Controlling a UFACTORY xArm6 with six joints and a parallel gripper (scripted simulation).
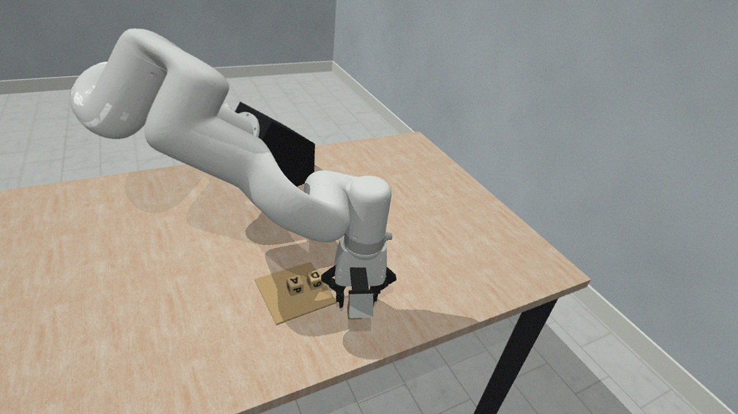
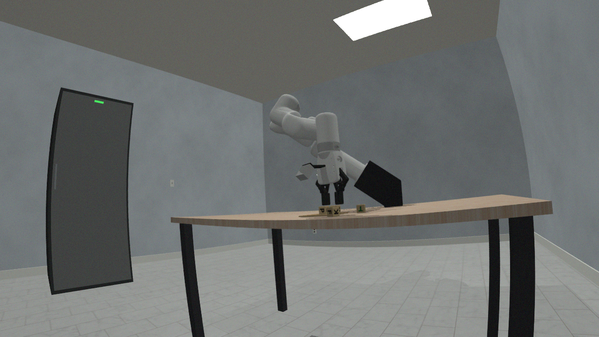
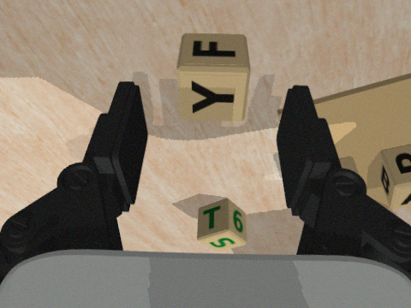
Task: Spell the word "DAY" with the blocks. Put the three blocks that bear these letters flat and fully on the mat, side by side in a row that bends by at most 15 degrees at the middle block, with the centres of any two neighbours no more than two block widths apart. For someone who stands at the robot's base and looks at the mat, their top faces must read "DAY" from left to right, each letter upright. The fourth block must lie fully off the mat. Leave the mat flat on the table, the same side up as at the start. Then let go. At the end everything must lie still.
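The gripper (image 3: 208, 137) stands partly open with nothing between its fingers. Beyond the fingertips on the table (image 3: 68, 17) sits a block (image 3: 212, 77) reading "Y" and "F". Nearer lies a block (image 3: 222, 226) reading "T", "6", "S".

The top camera looked down from high up at a slant over the counter (image 1: 84, 266). The exterior camera stood far off, low, near the counter's (image 2: 419, 213) edge height. The wrist camera sat close above the end effector (image 3: 211, 143), facing down. All three shared the mat (image 1: 293, 306) area.
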